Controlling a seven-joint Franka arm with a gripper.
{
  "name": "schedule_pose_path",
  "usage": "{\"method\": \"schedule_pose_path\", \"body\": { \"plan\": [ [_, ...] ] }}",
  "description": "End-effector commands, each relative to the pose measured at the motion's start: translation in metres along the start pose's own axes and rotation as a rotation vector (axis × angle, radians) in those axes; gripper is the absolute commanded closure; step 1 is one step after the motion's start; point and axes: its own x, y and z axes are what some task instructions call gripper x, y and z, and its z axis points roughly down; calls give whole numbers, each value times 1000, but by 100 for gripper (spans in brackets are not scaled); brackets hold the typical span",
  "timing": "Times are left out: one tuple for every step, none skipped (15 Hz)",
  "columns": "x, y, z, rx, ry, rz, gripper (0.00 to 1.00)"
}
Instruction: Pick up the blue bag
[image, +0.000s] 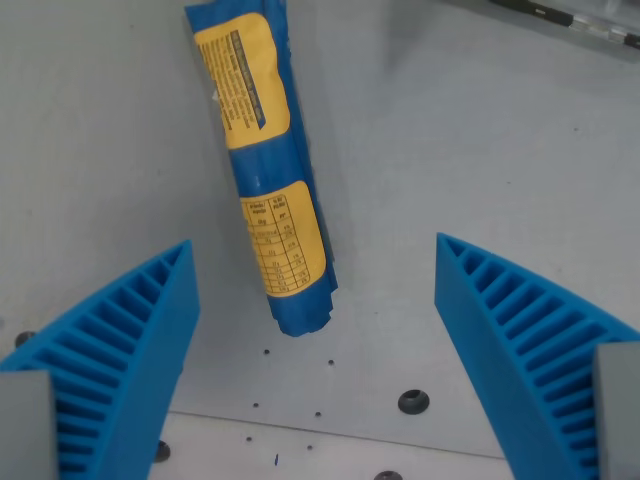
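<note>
A long blue bag (262, 160) with yellow printed labels lies on the grey table, running from the top of the wrist view down to its crimped end near the middle. My gripper (312, 255) is open above it. One blue ribbed finger (125, 350) stands at the wrist view's left, the other finger (520, 330) at the right. The bag's lower end sits between them, closer to the left finger, touching neither.
The grey table surface (470, 150) has small holes and a dark bolt (413, 402) near the bottom of the view. A dark bar with a clear strip (580, 22) crosses the top right corner.
</note>
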Motion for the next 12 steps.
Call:
{"method": "schedule_pose_path", "body": {
  "plan": [
    [4, -1, 5, 21, 10, -24, 0],
    [4, -1, 6, 21, 10, -24, 0],
    [4, -1, 8, 21, 10, -24, 0],
    [4, -1, 10, 21, 10, -24, 0],
    [4, -1, 11, 21, 10, -24, 0],
    [4, -1, 13, 21, 10, -24, 0],
    [4, -1, 15, 21, 10, -24, 0],
    [4, -1, 16, 21, 10, -24, 0],
    [4, -1, 18, 21, 10, -24, 0],
    [5, -1, 20, 21, 10, -24, 0],
    [5, -1, 21, 21, 10, -24, 0],
    [5, -1, 23, 21, 10, -24, 0]
  ]
}}
